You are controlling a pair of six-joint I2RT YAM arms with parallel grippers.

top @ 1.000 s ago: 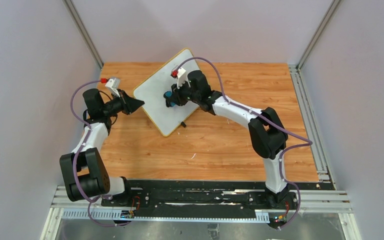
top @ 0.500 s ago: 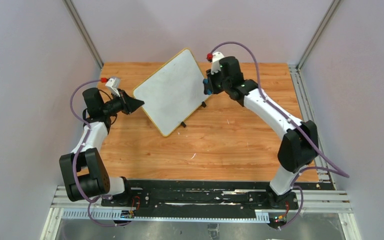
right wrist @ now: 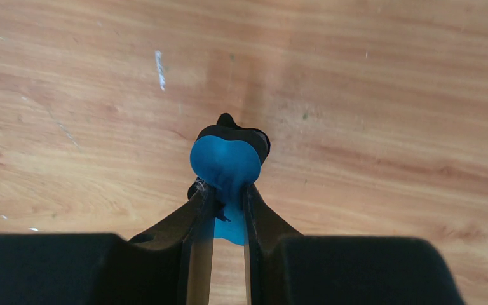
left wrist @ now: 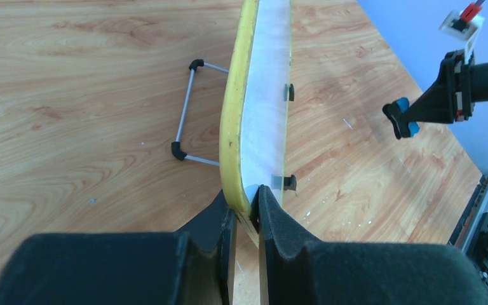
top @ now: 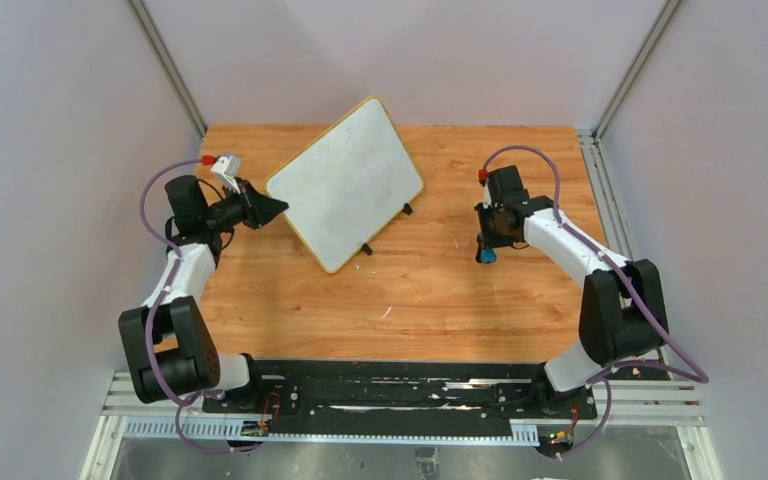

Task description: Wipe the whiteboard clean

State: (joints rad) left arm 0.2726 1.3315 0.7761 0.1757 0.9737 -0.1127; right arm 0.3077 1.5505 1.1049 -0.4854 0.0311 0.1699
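Our left gripper (left wrist: 246,210) pinches the nine-o'clock corner of the whiteboard (top: 345,185), smooth white and yellow-rimmed, propped tilted at eleven o'clock on the wood-grain table (top: 440,295). At three o'clock our right gripper (right wrist: 227,190) clamps a rounded blue eraser (right wrist: 225,162). No smudges or writing on the board are visible.

top camera looks down from six o'clock over the table (top: 440,290); left wrist faces three o'clock along the whiteboard (left wrist: 264,108), right wrist closely downward, both seeing the eraser (right wrist: 225,162).

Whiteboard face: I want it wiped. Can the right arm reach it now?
Probably yes: the whiteboard faces the right gripper holding the eraser, only bare table lies between, and the left gripper pinches its edge.
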